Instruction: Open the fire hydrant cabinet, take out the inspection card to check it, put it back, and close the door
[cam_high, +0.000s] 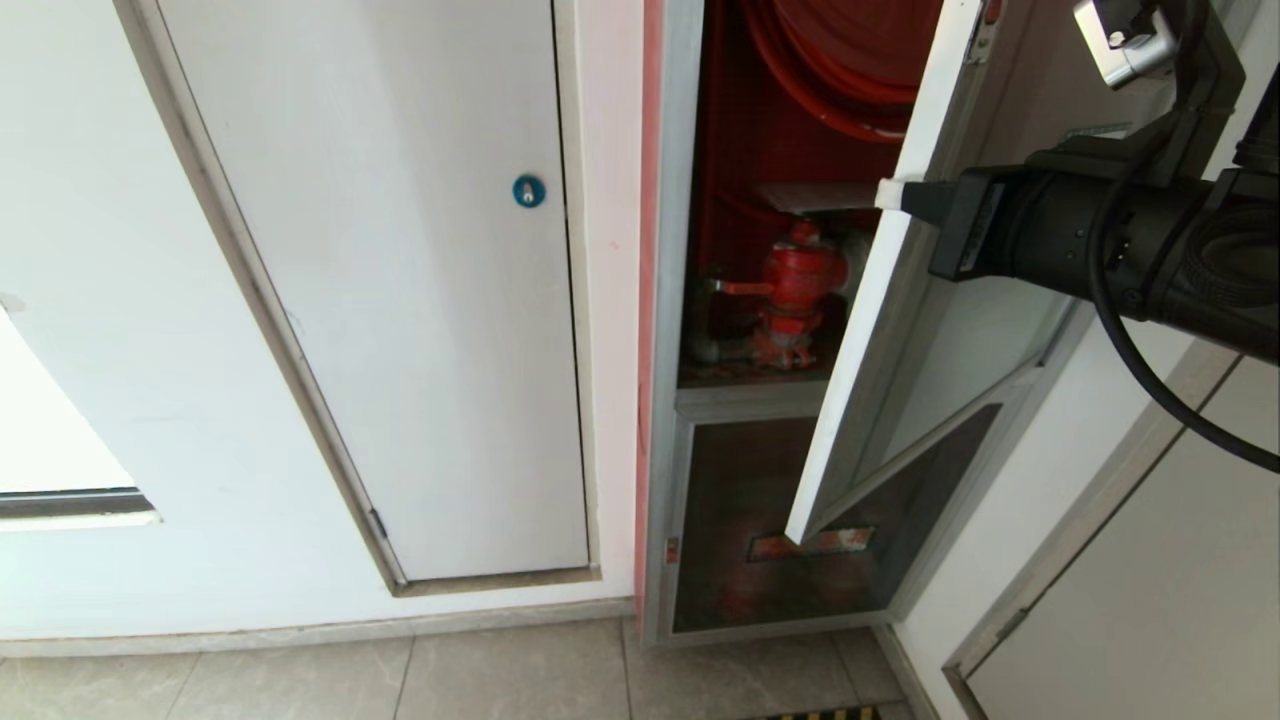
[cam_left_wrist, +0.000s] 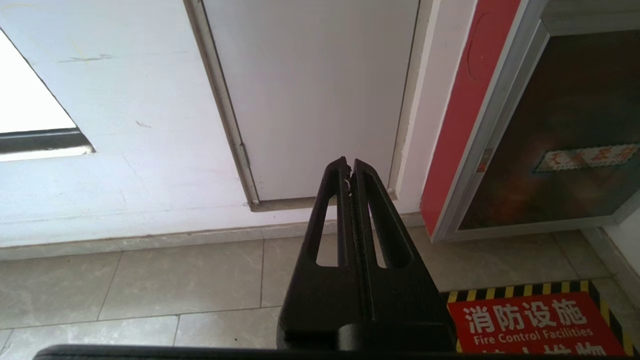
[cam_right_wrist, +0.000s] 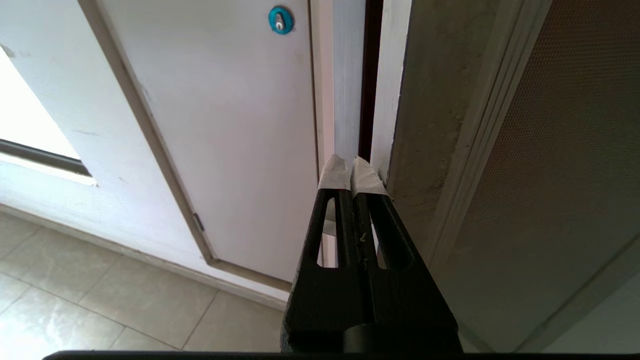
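The fire hydrant cabinet (cam_high: 668, 300) stands partly open, showing its red inside, a red hose reel (cam_high: 850, 70) and a red valve (cam_high: 795, 285). A pale grey flat inspection card (cam_high: 800, 197) lies just above the valve. The door (cam_high: 870, 330) is swung out towards me, its white free edge facing left. My right gripper (cam_high: 892, 193) is shut, and its taped fingertips (cam_right_wrist: 367, 177) rest against that free edge (cam_right_wrist: 387, 100) with nothing between them. The left gripper (cam_left_wrist: 348, 162) is shut and empty, low down and aimed at the wall's foot.
A plain white panel door with a blue round lock (cam_high: 528, 190) fills the wall left of the cabinet. Below the open compartment is a dark glass panel with a red strip label (cam_high: 810, 543). A red floor sign (cam_left_wrist: 530, 325) lies before the cabinet. Another door frame (cam_high: 1090, 520) stands at right.
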